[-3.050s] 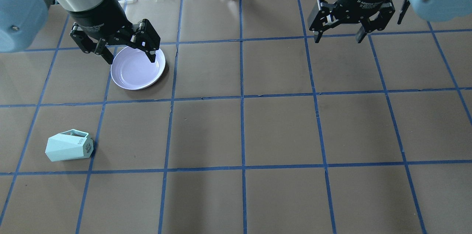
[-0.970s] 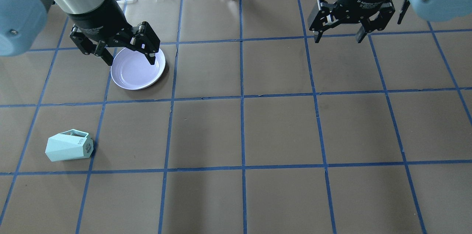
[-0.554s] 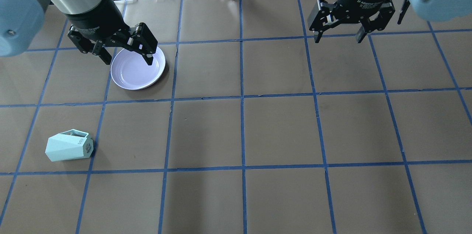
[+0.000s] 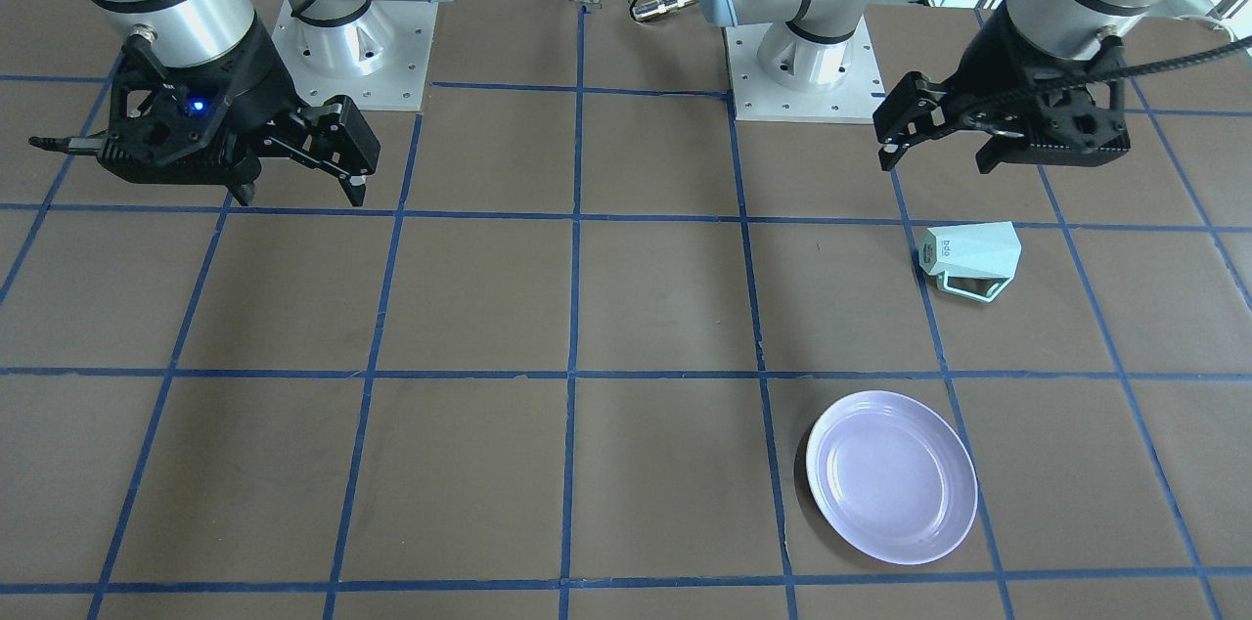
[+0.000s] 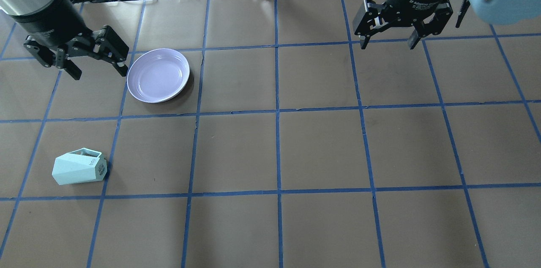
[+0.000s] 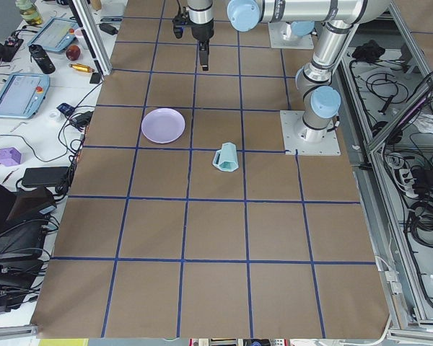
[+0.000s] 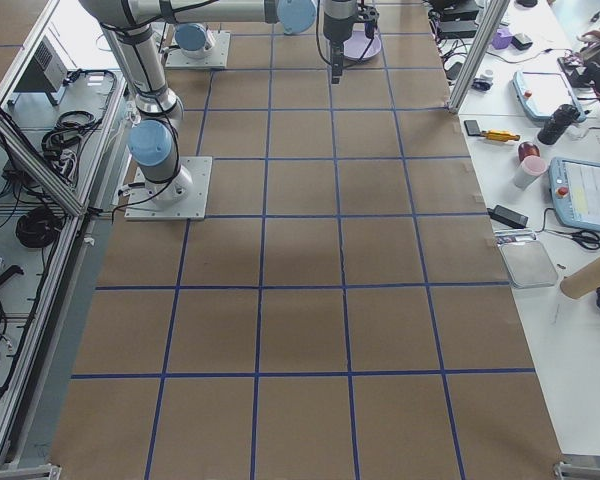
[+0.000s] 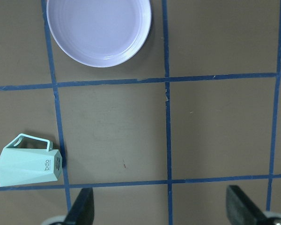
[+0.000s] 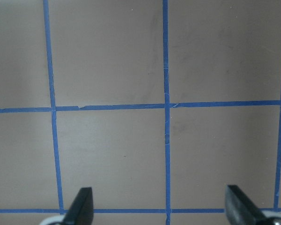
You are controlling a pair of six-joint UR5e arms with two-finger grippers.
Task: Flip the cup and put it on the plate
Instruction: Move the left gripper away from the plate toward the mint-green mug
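Not started | pale mint-green faceted cup (image 5: 79,168) lay sideways, ungrasped | round glossy lavender plate (image 5: 158,75) bare | left gripper (image 5: 98,71) and right gripper (image 5: 387,43) spread apart, empty | grasp, flip, placement all pending

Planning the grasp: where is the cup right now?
In the overhead view the cup lies on its side at the lower left, apart from the plate up and to its right.

Brown table (image 5: 321,149), blue tape grid (image 5: 277,111) right across it. The cup (image 5: 79,167) lies on its side in one square, base up against a tape line. The plate (image 5: 158,75) sits flat, right way up, in the diagonal square, well apart.
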